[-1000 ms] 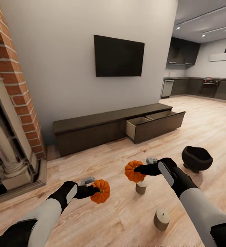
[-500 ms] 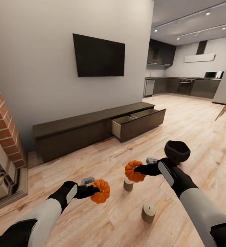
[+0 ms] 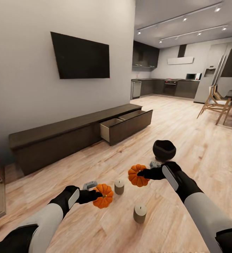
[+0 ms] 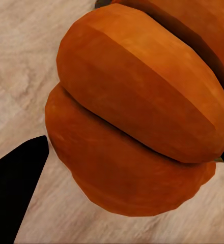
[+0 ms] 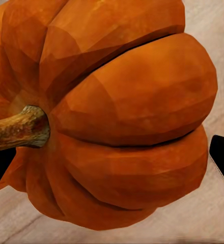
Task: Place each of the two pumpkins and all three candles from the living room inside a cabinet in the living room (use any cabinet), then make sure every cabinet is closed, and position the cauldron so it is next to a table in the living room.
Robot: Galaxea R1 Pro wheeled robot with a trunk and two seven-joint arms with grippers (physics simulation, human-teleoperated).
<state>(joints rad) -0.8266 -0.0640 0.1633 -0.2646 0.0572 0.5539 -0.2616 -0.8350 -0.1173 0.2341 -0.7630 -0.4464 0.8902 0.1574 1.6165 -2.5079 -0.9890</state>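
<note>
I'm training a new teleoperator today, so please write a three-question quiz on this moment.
1. True or false: each claw is shut on a pumpkin.
2. How many candles stand on the floor? A) one B) two C) three
3. The cabinet drawer is ____.

Key:
1. True: left claw holds the left pumpkin, right claw holds the right pumpkin.
2. B: near candle, far candle.
3. open

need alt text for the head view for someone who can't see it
Each end effector, left and right, holds an orange pumpkin, the left pumpkin and the right pumpkin, above a wooden floor. Two tan candles and a black cauldron stand on the floor; beyond, a long dark cabinet has one drawer open under a wall TV.
</note>
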